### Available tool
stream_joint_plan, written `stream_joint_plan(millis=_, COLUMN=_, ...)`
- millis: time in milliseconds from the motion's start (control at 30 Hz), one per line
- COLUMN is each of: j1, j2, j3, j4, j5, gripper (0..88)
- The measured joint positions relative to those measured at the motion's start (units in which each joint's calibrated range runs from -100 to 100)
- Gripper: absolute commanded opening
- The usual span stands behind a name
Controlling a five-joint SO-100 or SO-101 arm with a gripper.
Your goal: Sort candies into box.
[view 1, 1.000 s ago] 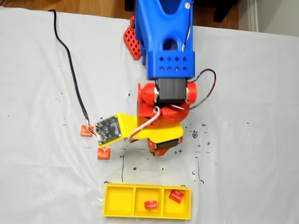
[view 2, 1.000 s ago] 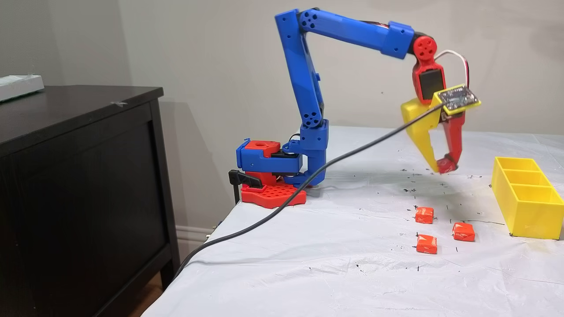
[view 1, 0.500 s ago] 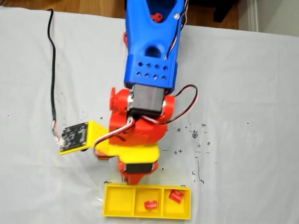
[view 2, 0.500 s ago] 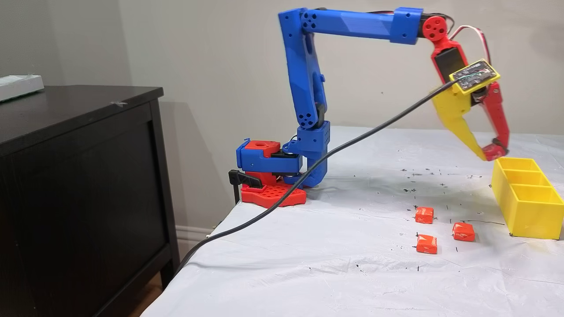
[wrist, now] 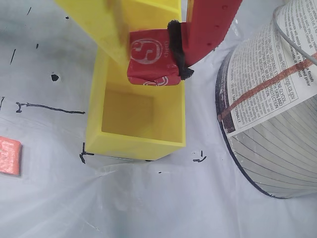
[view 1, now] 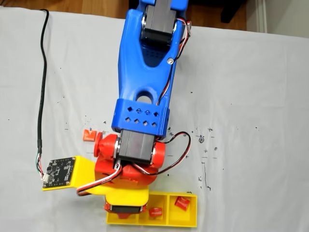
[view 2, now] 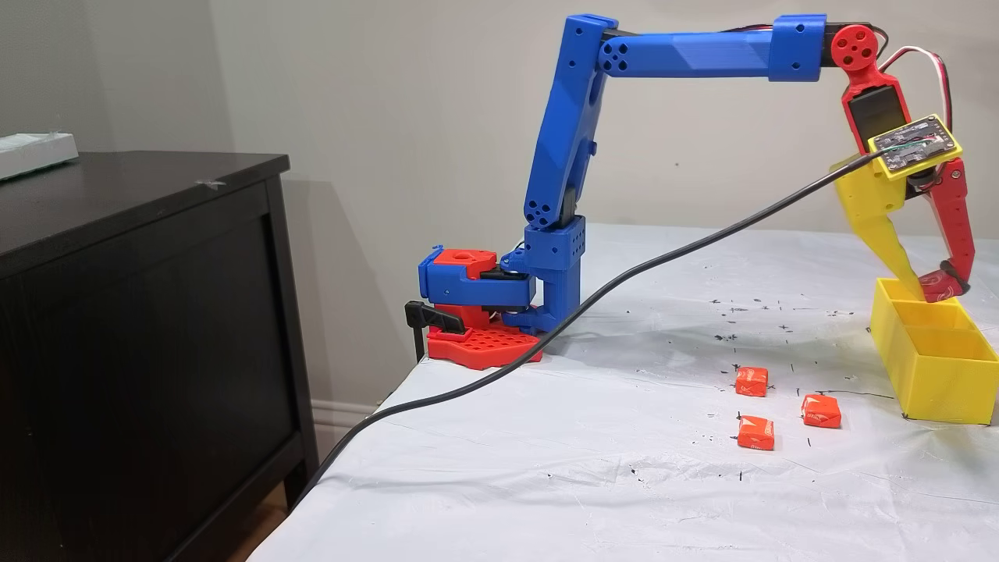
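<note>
Jaws [wrist: 151, 54] of yellow and red plastic clench a red wrapped square candy [wrist: 151, 58] just above the end compartment of the bright yellow three-compartment plastic box [wrist: 143, 136]; three orange-red wrapped candies [view 2: 755, 432] lie on the counter near that box.

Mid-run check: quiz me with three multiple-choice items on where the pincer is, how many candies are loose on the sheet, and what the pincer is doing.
1. Where is the pincer?
A. Above the yellow tray
B. Over the dark cabinet
C. Resting on the sheet

2. How many candies lie loose on the white sheet in the side fixed view?
A. One
B. Three
C. Five

3. What state is the pincer in?
A. Open and empty
B. Shut on a red candy
C. Shut on the cable

Key: 1 A, the wrist view shows a tray compartment directly below it. 2 B, three orange candies sit beside the tray. 3 B, the wrapped candy is pinched between the yellow and red fingers.
</note>
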Motion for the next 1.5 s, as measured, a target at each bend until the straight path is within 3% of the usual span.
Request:
stream_joint_plan(millis=467, j1=0.0, j2=5.3, j3=-4.7, j4=1.7, j5=-1.7, gripper=0.2)
stream_joint_plan(millis=867, j1=-1.9, j2=8.9, j3=-6.6, j4=3.6, j5=-2.8, gripper=27.6)
stream_joint_plan(millis=1067, j1=-1.9, j2=8.9, j3=-6.7, j4=3.7, j5=-2.8, gripper=31.1)
stream_joint_plan(millis=1233, j1=-1.9, j2=8.9, j3=-6.7, j4=3.7, j5=-2.8, gripper=26.7)
stream_joint_plan(millis=1367, j1=-1.8, j2=8.9, j3=-6.7, j4=3.7, j5=-2.6, gripper=12.9)
stream_joint_plan(millis=1433, j1=-1.8, j2=8.6, j3=-6.7, j4=3.7, j5=-2.3, gripper=1.0)
stream_joint_plan(millis=1500, j1=-1.8, j2=8.0, j3=-6.7, j4=3.7, j5=-2.1, gripper=0.2)
